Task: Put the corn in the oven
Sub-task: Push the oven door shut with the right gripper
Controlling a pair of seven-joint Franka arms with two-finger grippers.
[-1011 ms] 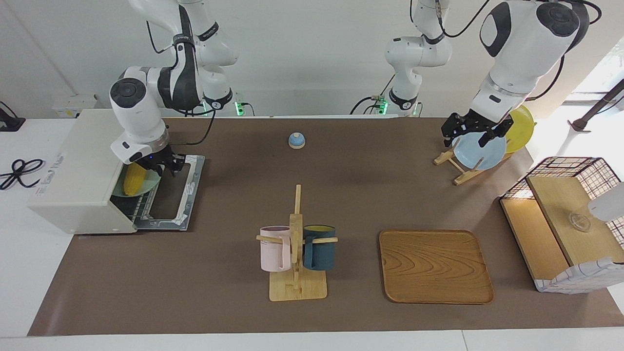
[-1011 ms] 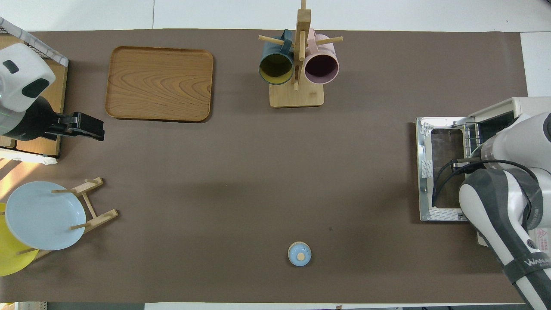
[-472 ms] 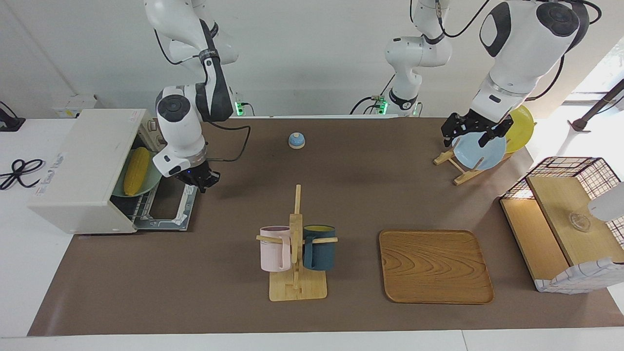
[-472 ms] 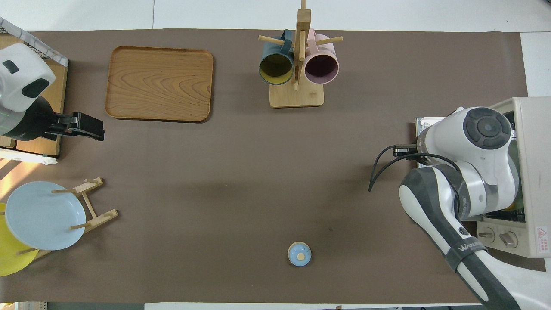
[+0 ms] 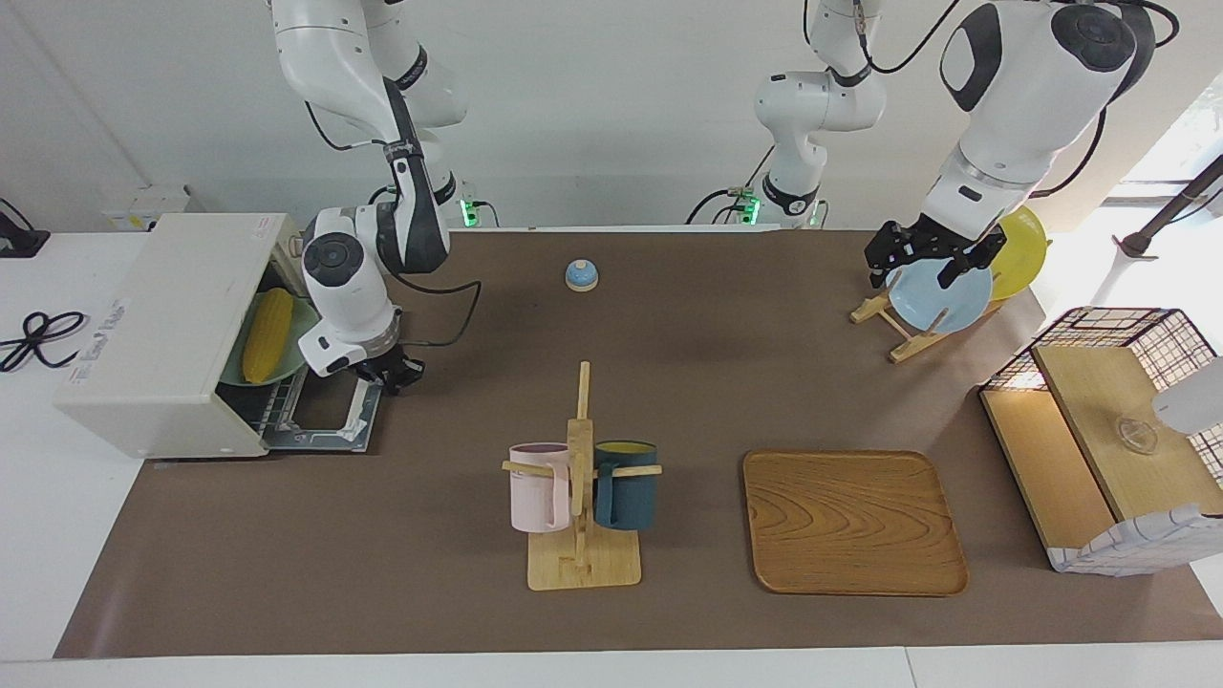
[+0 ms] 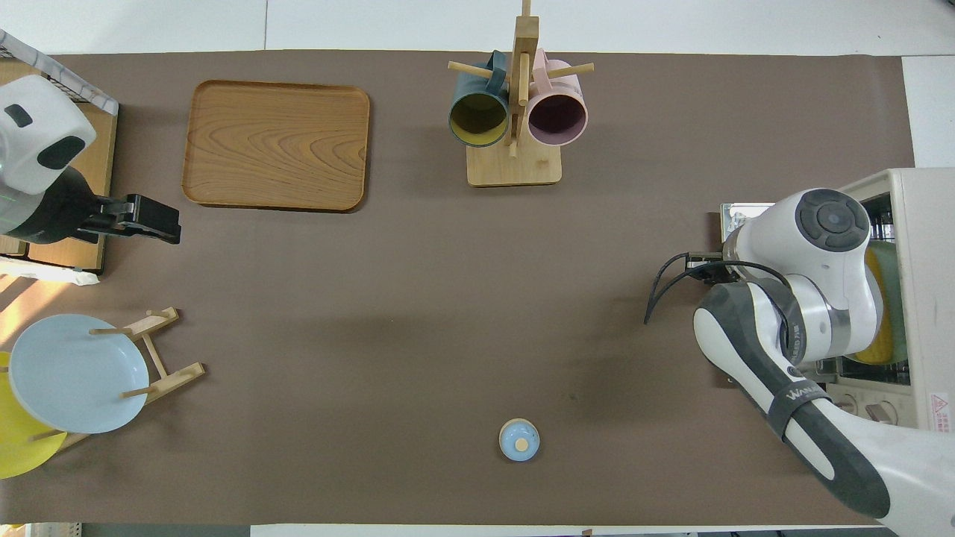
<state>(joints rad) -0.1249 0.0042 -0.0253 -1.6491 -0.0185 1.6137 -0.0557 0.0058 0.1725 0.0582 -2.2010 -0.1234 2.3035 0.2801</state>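
right gripper [image 5: 394, 371] hangs pinched shut and empty low beside the open oven [image 5: 162, 334] door's outer edge; left gripper [image 5: 925, 258] waits wide open over the plates; corn [image 5: 267, 334] sits in the oven, clearest in the facing view

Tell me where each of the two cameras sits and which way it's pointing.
Facing view: high across the table, looking at both robots; whole arms show, right end effector beside the oven door's outer edge, left end effector over the plate rack.
Overhead view: above the robots' end, looking steeply down; arms enter from the bottom.
Shared: corn in the oven, mug stand, wooden tray, half a turn apart.
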